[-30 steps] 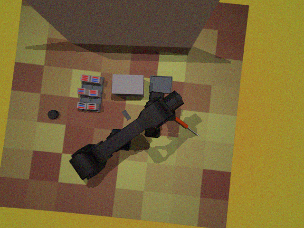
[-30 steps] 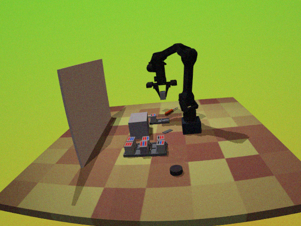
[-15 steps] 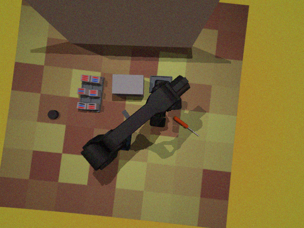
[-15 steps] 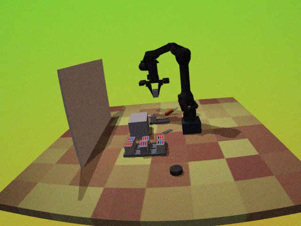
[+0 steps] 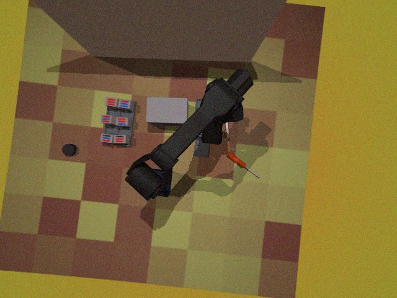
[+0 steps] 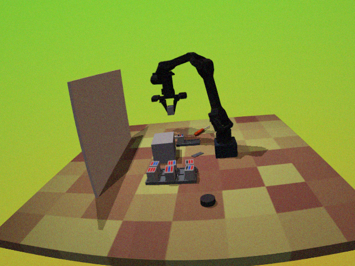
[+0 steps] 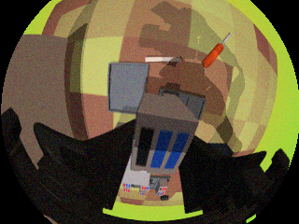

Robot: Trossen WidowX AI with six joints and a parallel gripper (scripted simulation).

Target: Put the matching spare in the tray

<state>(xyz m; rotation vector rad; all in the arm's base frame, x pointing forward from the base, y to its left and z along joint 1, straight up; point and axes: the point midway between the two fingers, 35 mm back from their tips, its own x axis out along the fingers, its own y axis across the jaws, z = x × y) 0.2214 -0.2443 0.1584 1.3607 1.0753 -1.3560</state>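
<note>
Your small grey spare block [image 6: 171, 110], its face striped with one black bar and two blue bars in the wrist view [image 7: 161, 140], hangs clamped between the fingers of the black parallel-jaw gripper [image 6: 171, 106]. The fingers are partly closed, pressing on the block's two sides, and it sticks out below their tips. It is high in the air, well above the checkered brown and tan floor [image 6: 243, 177].

In the exterior view you see the gripper pointing straight down, held roughly over the space behind the plain grey cube-shaped box. Behind that cube, the low dark grey slotted base lies flat on the floor, with a small block showing red and blue marks at its left end. In the top view the black arm [image 5: 192, 123] covers most of the tray, so you cannot tell exactly where the spare sits relative to it.

In front of the cube stands the dark grey rack of spare blocks [image 6: 171, 174], each block topped with red and blue bars. An orange-handled screwdriver [image 5: 240, 162] lies on the floor near the slotted base's far side. A thin grey flat strip [image 6: 197, 154] lies on the floor between the cube and the arm's base. A black round puck [image 6: 207, 199] sits well apart, nearer to you. A tall grey-brown upright panel [image 6: 100, 126] stands left of the cube.
</note>
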